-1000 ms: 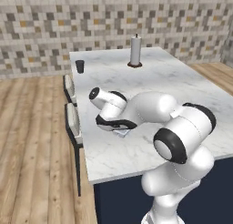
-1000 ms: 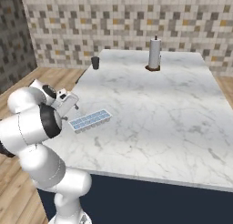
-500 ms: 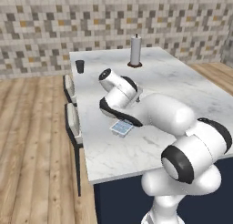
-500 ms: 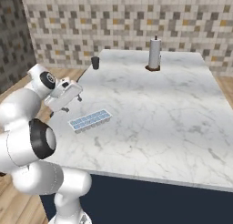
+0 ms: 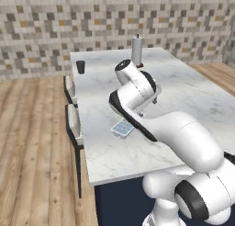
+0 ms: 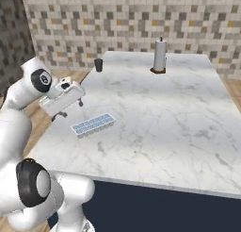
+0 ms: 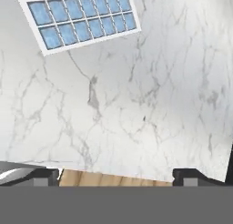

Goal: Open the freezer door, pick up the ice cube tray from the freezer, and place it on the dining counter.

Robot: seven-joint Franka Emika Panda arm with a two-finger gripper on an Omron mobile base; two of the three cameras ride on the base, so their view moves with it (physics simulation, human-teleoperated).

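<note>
Veined marble dining counter (image 6: 169,113) bears flat white, blue-cubed ice cube tray (image 6: 93,125).

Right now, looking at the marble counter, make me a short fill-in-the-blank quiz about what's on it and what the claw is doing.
1. The ice cube tray lies flat on the ____ top of the dining counter.
2. The claw is ____ and holds nothing.
3. The tray's cubes sit in ____ rows.
4. The paper towel roll stands ____ at the counter's far end.

Missing words: marble; open; two; upright
</note>
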